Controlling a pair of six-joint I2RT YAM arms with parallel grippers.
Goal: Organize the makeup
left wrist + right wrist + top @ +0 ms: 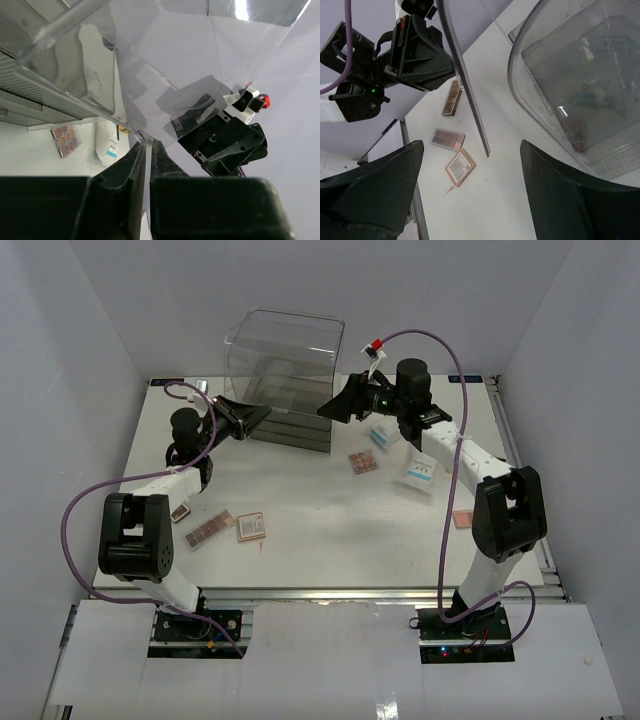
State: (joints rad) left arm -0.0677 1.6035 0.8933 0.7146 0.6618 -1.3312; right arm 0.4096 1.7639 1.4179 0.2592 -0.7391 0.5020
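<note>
Loading is judged pending: the clear box (pixel 285 350) is pinched by the closed left gripper (pixel 148 144); the right gripper (pixel 471 150), spread empty, must be closed on the box's front-right edge

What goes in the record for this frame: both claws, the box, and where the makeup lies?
left claw: nearly closed, tips at the clear box front-left corner, seemingly pinching its edge
right claw: open, near the box's front-right corner, holding nothing
makeup, left side: three palettes lying on the table
makeup, right side: one palette, two packets, one pink item
</note>
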